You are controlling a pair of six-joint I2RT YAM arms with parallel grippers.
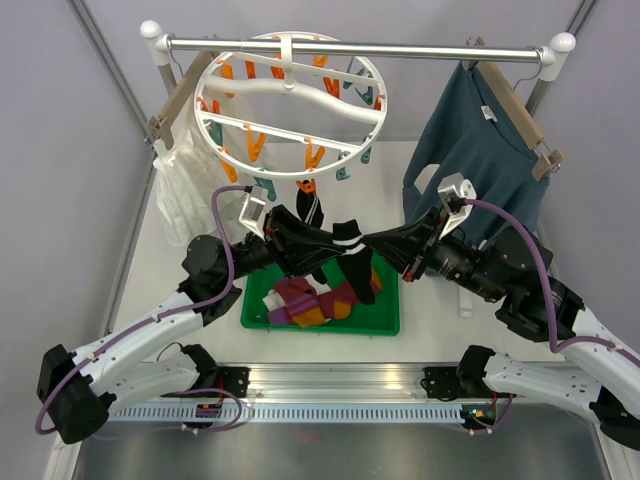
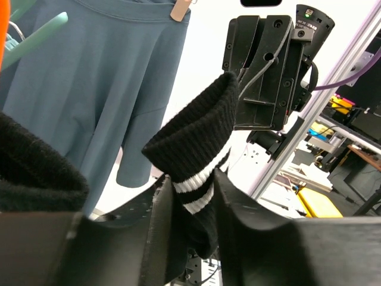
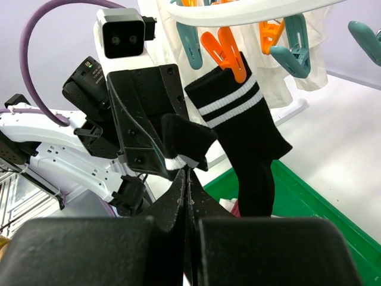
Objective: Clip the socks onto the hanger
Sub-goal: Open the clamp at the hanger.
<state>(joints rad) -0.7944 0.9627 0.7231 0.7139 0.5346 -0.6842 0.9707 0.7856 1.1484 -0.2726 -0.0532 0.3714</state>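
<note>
top view: the round white hanger (image 1: 228, 162) hangs from a metal rail (image 1: 350, 45), its ring tilted, with orange and teal clips dangling beneath it. one black sock with white stripes, the clipped sock (image 1: 313, 208), hangs from an orange clip (image 1: 308, 185) at the ring's near edge. below it the two arms meet over a green tray (image 1: 385, 325). between the left gripper (image 1: 328, 245) and the right gripper (image 1: 378, 250) hangs a second striped sock (image 1: 352, 255), its foot trailing down over the tray. maroon-and-orange socks (image 1: 300, 300) lie in the tray. a teal shirt (image 1: 480, 150) hangs on a wooden hanger to the right. a white sheer garment (image 1: 180, 190) hangs to the left.

left wrist view: the left jaws stand partly apart. the second striped sock fills the gap between them, with fabric against both fingers, but it is not yet gripped. its ribbed cuff stands up and reaches the front of the right gripper.

right wrist view: the right fingers are pressed together with no gap. their tips sit just under the white-striped end of the second striped sock. i cannot tell whether any fabric is caught between them. the clipped sock hangs just behind, held in the orange clip above the tray.
</note>
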